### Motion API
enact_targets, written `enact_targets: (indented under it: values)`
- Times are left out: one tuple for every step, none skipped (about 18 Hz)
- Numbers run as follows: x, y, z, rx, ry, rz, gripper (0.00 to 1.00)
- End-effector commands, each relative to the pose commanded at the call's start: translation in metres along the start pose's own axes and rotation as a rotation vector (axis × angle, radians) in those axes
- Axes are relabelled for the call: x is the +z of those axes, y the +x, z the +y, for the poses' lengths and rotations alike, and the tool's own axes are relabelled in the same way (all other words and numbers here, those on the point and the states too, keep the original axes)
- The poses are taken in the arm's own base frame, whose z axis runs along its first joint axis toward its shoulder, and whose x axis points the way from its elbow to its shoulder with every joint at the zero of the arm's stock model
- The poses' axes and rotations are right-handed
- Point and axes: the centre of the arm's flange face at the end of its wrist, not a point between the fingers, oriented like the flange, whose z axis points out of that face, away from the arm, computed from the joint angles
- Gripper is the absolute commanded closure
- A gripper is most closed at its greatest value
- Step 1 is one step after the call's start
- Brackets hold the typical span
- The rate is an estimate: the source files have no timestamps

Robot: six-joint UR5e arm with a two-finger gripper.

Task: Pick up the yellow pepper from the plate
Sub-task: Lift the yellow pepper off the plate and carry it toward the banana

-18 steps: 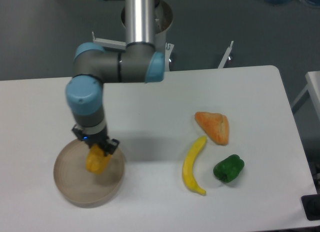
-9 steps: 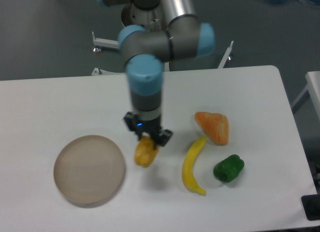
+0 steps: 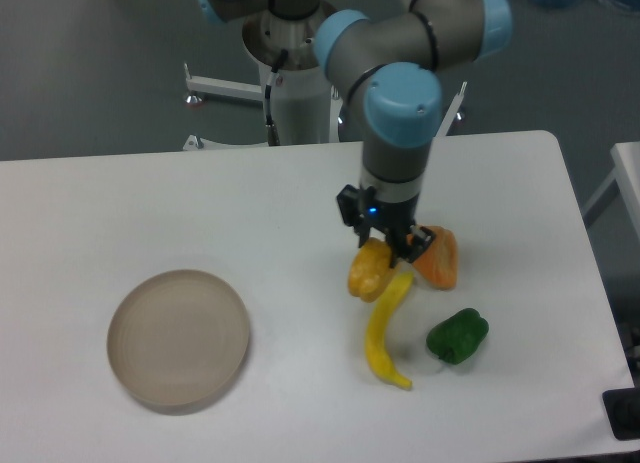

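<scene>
My gripper (image 3: 385,245) is shut on the yellow pepper (image 3: 368,271), a small yellow-orange lobed pepper that hangs from the fingers above the table, right over the top end of the banana. The plate (image 3: 178,338), a round beige-tan dish, lies at the front left with nothing on it, far to the left of the gripper.
A long yellow banana (image 3: 385,333) lies just below the held pepper. An orange wedge-shaped food item (image 3: 438,257) sits right behind the gripper on its right. A green pepper (image 3: 458,335) lies at the front right. The table's right edge (image 3: 590,283) is near.
The gripper has carried the yellow pepper off the plate and to the right across the table, from over the plate to above the banana. The plate now holds nothing.
</scene>
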Motion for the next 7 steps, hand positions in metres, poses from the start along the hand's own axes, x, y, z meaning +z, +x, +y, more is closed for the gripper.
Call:
enact_targets:
  values:
    - [0.0009,0.0002,-0.0009,0.002,-0.001,-0.001,0.55]
    - [0.0038,-0.0007,-0.0013,0.000,-0.003,0.002,0.55]
    - [0.0062,-0.0011,-0.0027,0.002,-0.004,0.005,0.55]
    - [0.0078,-0.0012,-0.0028,0.002,-0.005,0.006,0.55]
    - [0.0085,-0.0023,-0.0011,0.000,-0.005,0.006,0.55]
    - [0.0075,-0.0027,-0.0001,-0.001,-0.004,0.005,0.55]
    - [0.0079,-0.0027,-0.0001,-0.001,-0.004,0.003,0.55]
